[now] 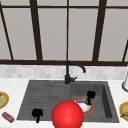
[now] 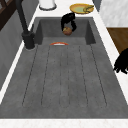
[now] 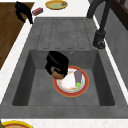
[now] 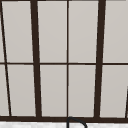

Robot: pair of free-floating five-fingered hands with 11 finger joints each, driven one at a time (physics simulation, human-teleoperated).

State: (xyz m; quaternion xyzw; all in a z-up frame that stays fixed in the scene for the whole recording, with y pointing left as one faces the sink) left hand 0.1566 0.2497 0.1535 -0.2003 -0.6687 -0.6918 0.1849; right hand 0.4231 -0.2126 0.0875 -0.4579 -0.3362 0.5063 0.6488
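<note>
Right hand: the right hand [image 3: 58, 63] hangs over the sink basin [image 3: 40, 85], fingers curled down around a small brown round object [image 3: 58, 73], pinching it from above.
Brown object: just over the near-left edge of the orange-rimmed plate [image 3: 85, 86], which lies on the basin floor with white and purple food on it.
Left hand: the left hand [image 1: 37, 113] hovers at the near-left edge of the draining board [image 1: 42, 100]; whether its fingers are spread cannot be told.
Surroundings: black faucet [image 1: 68, 75] behind the sink, a red ball [image 1: 67, 115] at the near edge, a yellow plate [image 3: 56, 4] on the far-left counter.
</note>
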